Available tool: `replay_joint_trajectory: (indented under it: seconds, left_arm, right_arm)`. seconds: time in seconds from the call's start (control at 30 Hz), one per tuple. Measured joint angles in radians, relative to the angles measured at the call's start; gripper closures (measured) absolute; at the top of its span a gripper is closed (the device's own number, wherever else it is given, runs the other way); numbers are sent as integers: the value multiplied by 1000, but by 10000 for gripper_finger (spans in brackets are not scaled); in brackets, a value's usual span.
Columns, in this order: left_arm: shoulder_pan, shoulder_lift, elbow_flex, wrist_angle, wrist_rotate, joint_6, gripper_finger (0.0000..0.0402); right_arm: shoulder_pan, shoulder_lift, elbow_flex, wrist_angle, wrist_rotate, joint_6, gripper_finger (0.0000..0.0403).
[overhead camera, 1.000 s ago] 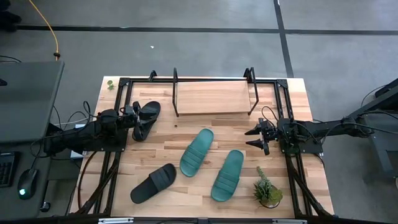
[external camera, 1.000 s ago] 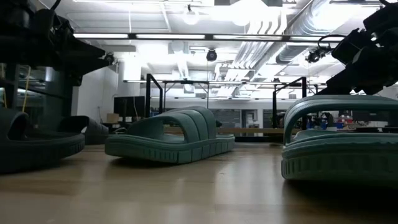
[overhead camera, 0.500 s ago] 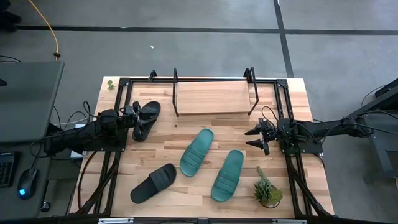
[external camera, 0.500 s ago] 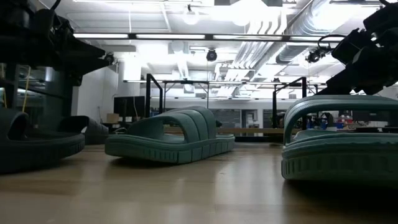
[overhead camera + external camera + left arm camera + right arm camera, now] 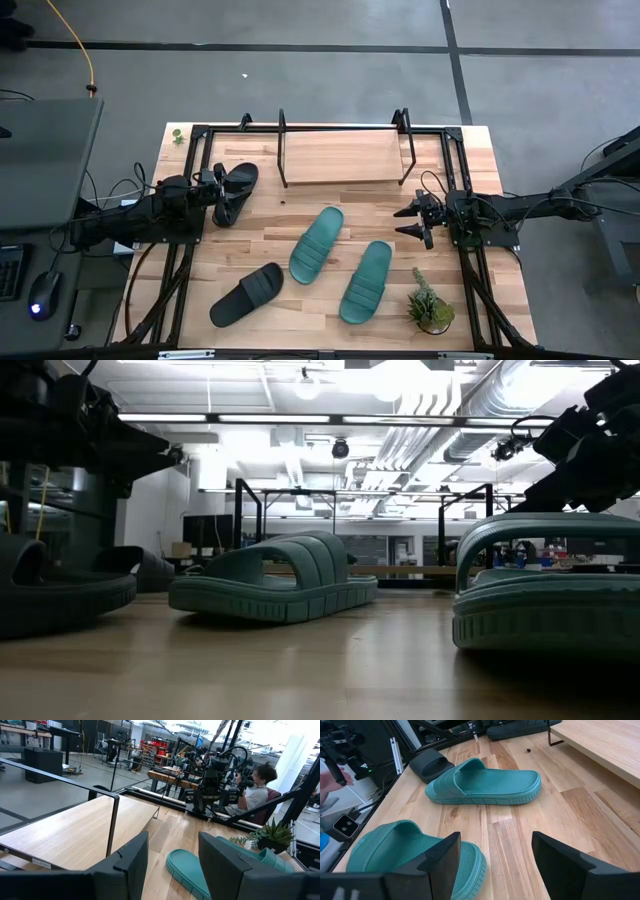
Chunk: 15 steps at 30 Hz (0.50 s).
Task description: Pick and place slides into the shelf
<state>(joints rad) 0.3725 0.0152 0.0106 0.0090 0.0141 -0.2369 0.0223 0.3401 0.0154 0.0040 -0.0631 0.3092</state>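
Four slides lie on the butcher-block table [image 5: 300,300]; the shelf [image 5: 342,157] stands bare at the far edge.

The table is pale wood in glued strips, its grain plain in the right wrist view. The shelf is a smooth light board in a thin black tube frame with upright posts; a small white label on its front edge is too small to read. The two teal slides [image 5: 316,243] [image 5: 366,281] are moulded foam with ribbed sole edges and a wide ridged strap, lying side by side at mid-table. One black slide [image 5: 247,294] rests near the front left. The other black slide [image 5: 234,190] lies at the left, with the left gripper [image 5: 217,186] well above it, fingers apart and empty. The right gripper [image 5: 411,220] hangs over bare table at the right, jaws wide apart. A spiky green potted plant [image 5: 430,305] sits at the front right.
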Motion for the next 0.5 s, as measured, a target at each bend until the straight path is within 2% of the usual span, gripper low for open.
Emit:
replay_joint_trajectory:
  seconds: [0.5]
  left_arm:
    - [0, 0, 0, 0, 0, -1, 245]
  right_arm:
    - [0, 0, 0, 0, 0, 4, 167]
